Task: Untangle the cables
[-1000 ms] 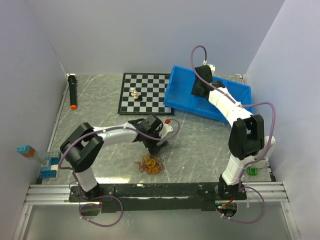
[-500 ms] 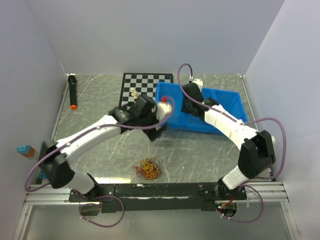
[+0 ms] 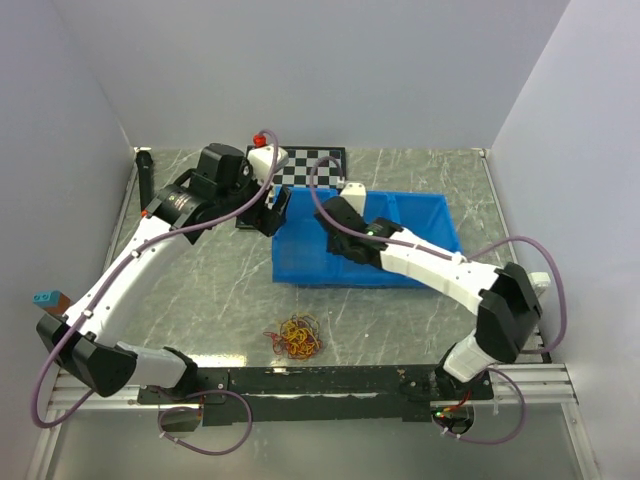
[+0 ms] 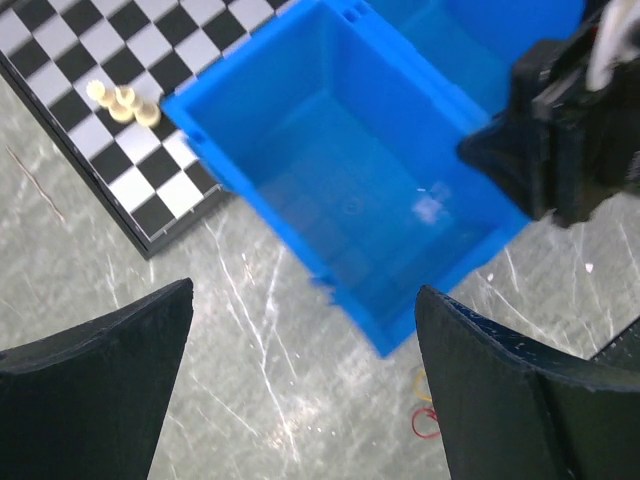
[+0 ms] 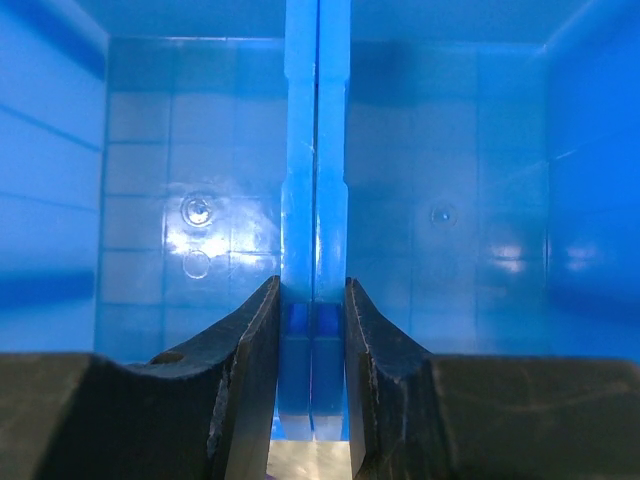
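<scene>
Near the front edge of the table [image 3: 200, 290], between my two arm bases, the cables [image 3: 298, 337] sit in one small knotted bunch of orange-yellow, red and dark strands; nothing touches them. Right gripper [image 5: 310, 292] is narrowed onto the divider [image 5: 315, 200] of the blue bin [image 3: 330, 272], one finger pressed on each side of that thin wall. Bin is held up over mid-table, its far left corner overlapping the chessboard [image 3: 310, 165]. Left gripper [image 4: 305, 295] is spread wide and holds nothing, hanging above the bin's left end and the board edge. Pale chess pieces [image 4: 122, 100] stand grouped on the board. Both grippers are well apart from the cables.
</scene>
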Controlling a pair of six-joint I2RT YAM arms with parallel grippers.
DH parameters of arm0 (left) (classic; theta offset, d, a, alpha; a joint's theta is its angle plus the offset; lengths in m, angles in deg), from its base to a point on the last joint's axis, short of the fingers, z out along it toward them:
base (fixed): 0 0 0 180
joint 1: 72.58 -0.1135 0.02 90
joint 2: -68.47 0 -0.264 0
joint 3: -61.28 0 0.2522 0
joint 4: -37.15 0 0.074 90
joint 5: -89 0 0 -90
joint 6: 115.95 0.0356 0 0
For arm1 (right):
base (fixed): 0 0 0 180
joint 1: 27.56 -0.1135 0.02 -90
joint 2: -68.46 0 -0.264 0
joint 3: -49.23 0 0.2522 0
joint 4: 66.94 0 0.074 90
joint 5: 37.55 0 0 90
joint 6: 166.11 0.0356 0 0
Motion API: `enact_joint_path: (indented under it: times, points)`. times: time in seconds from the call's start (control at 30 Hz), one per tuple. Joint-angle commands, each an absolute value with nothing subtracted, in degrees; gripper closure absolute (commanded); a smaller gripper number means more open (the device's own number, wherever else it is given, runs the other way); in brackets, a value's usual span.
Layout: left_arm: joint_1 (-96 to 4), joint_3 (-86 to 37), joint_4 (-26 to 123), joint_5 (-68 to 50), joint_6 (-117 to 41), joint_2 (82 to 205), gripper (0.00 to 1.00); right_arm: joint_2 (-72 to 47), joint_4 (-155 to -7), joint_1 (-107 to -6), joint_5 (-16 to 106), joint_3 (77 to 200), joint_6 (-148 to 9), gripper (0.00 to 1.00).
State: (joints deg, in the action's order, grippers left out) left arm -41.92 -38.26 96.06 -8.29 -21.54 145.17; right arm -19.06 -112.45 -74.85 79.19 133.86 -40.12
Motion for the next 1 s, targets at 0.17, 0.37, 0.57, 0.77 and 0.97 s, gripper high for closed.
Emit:
enact_joint_path:
  times: [0.17, 0.37, 0.57, 0.77, 0.97]
  points:
    - [-42.3, -38.1, 96.2, -7.6, -24.1, 141.8, 0.03, -26.0, -113.6, -81.2, 86.4, 142.9, -29.6, 1.00]
    - [-42.4, -35.5, 94.5, -6.0, -23.9, 140.5, 0.03, -23.4, -113.8, -84.1, 90.8, 139.4, -26.7, 1.00]
    - [-42.4, -33.3, 92.9, -4.6, -24.2, 139.2, 0.03, -20.0, -114.4, -84.9, 90.8, 136.9, -26.9, 1.00]
    - [-42.4, -32.4, 92.5, -4.3, -24.5, 138.5, 0.03, -20.9, -115.5, -86.9, 90.9, 138.6, -27.2, 1.00]
    - [-42.3, -31.0, 92.0, -3.3, -24.3, 137.5, 0.03, -22.7, -116.6, -89.5, 92.0, 141.3, -27.4, 1.00]
